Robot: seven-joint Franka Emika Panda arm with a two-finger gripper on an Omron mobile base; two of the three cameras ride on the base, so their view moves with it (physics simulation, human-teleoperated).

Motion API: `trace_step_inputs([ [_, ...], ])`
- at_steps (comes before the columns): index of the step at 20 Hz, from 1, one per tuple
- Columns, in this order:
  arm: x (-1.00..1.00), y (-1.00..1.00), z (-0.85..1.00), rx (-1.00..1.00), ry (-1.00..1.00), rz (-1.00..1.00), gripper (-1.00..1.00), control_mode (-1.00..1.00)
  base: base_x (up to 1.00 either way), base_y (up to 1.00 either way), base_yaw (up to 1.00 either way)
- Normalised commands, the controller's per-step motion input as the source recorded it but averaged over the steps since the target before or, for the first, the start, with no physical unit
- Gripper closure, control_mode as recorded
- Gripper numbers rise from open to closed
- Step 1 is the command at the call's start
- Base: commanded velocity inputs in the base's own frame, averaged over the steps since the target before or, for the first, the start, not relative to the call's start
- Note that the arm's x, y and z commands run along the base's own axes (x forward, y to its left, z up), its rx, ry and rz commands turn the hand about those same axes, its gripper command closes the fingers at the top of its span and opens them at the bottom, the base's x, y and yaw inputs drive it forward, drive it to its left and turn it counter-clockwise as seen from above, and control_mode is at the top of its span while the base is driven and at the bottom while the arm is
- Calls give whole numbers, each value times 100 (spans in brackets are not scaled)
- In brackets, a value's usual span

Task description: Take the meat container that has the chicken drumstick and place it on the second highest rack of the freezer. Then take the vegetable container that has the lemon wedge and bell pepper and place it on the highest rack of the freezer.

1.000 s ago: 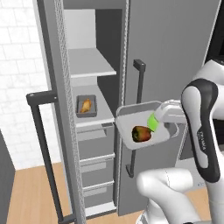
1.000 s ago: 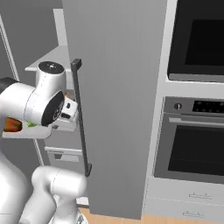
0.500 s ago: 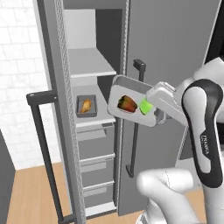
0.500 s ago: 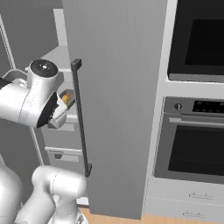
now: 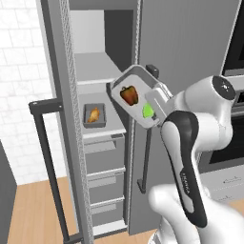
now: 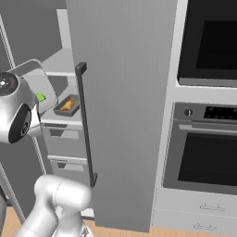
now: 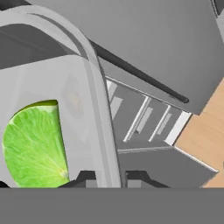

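Observation:
My gripper (image 5: 158,101) is shut on the rim of the vegetable container (image 5: 135,98), a grey tray held steeply tilted in front of the open freezer (image 5: 88,33). Inside it, the bell pepper (image 5: 129,95) lies above the lemon wedge (image 5: 148,111). The tray hangs just right of the upper white rack (image 5: 93,66), level with it. One rack lower sits the meat container (image 5: 94,116) with the chicken drumstick (image 5: 95,114). In the hand view the lemon wedge (image 7: 33,142) lies left of the tray rim (image 7: 98,109), which runs between my fingertips (image 7: 87,177). The right base view shows the held tray (image 6: 39,85) and the meat container (image 6: 68,105).
The freezer's open door with its long dark handle (image 5: 47,162) stands to the left. Grey drawers (image 5: 102,157) stack below the racks. The closed grey door and its bar handle (image 6: 85,125) are to the right, with two black-windowed ovens (image 6: 208,152) beyond.
The arm has lifted the vegetable container up and to the left toward the freezer's upper rack and tipped it from near flat to steeply tilted.

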Motion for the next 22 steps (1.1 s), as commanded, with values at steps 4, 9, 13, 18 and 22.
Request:
trace_step_inputs([
  [4, 39, 46, 30, 13, 0, -33, 100, -100, 0, 0, 0],
  [9, 31, 20, 20, 6, 1, -10, 100, -100, 0, 0, 0],
  [13, 0, 0, 0, 0, 0, 0, 100, -100, 0, 0, 0],
  [18, 75, 8, 0, 0, 2, -13, 100, -100, 0, 0, 0],
  [22, 100, 24, 0, 0, 7, -19, 100, -100, 0, 0, 0],
])
